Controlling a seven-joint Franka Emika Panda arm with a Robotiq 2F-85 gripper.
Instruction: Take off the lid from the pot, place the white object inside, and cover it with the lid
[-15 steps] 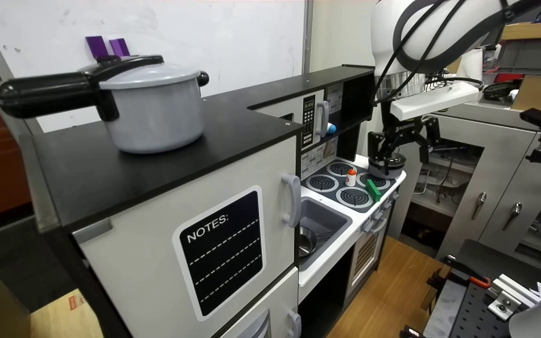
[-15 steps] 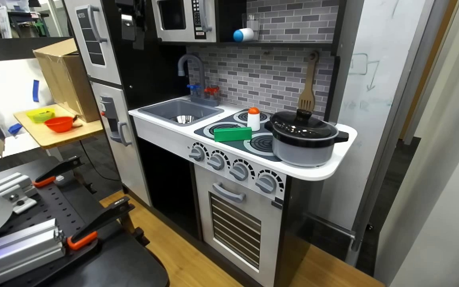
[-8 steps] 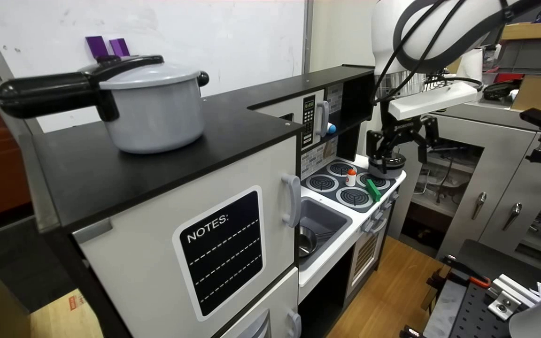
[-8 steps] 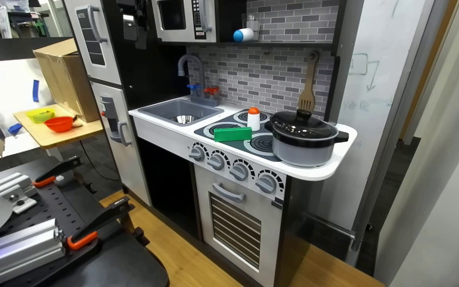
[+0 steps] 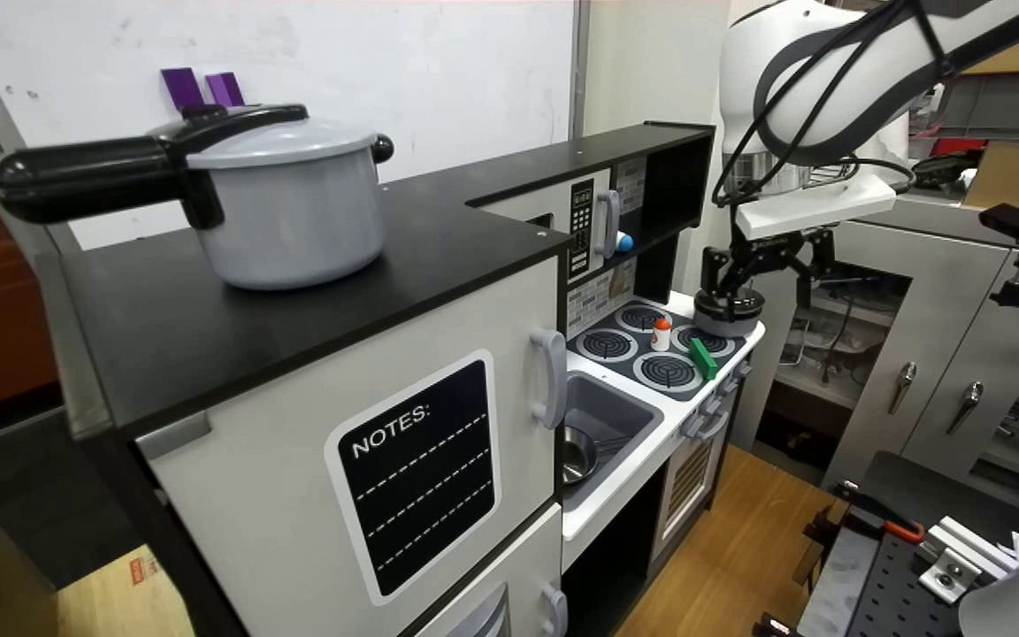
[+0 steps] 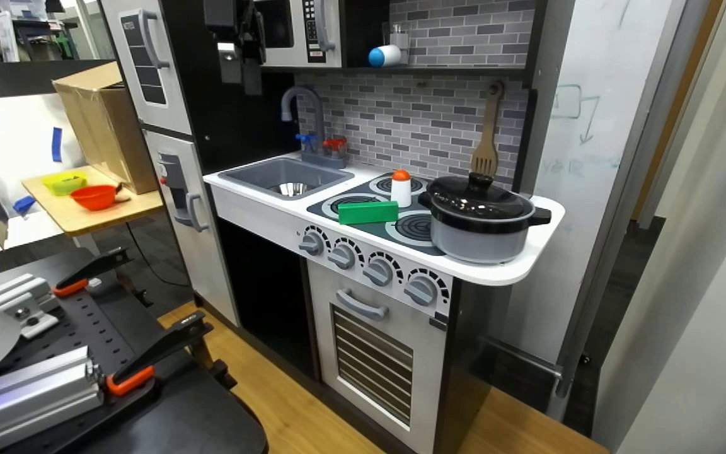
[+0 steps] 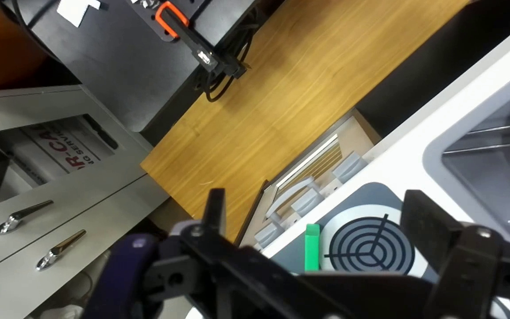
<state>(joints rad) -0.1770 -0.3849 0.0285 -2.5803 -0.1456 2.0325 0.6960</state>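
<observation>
My gripper (image 7: 316, 210) hangs in mid-air with its fingers (image 7: 214, 212) spread wide and nothing between them, which I read as held ready for a grasp. Through the gap I look down on a coiled burner (image 7: 370, 246) and the end of the green block (image 7: 312, 250). In an exterior view the gripper crosses the grey casserole pot (image 5: 726, 327), but only by line of sight; I judge the 2 well apart.

The pot's glossy black lid (image 6: 483, 203) is on, level, its knob (image 6: 479, 183) upright at the centre, which should suit a grip from straight above. The pot stands near the end of the counter (image 6: 542, 236), so I would lift rather than drag.

The orange-topped white shaker (image 6: 402, 193), which I take for the object to go in, stands upright on the hob (image 6: 320, 207) near the pot, so the carry should be short. The green block lies near it, toward the hob's front edge, and could foul a low approach.

A blue-capped shaker (image 6: 387, 55) lies on the shelf (image 6: 464, 69), and a lidded pressure cooker (image 5: 293, 212) rests on the fridge unit (image 5: 456, 234); neither seems part of this job.
</observation>
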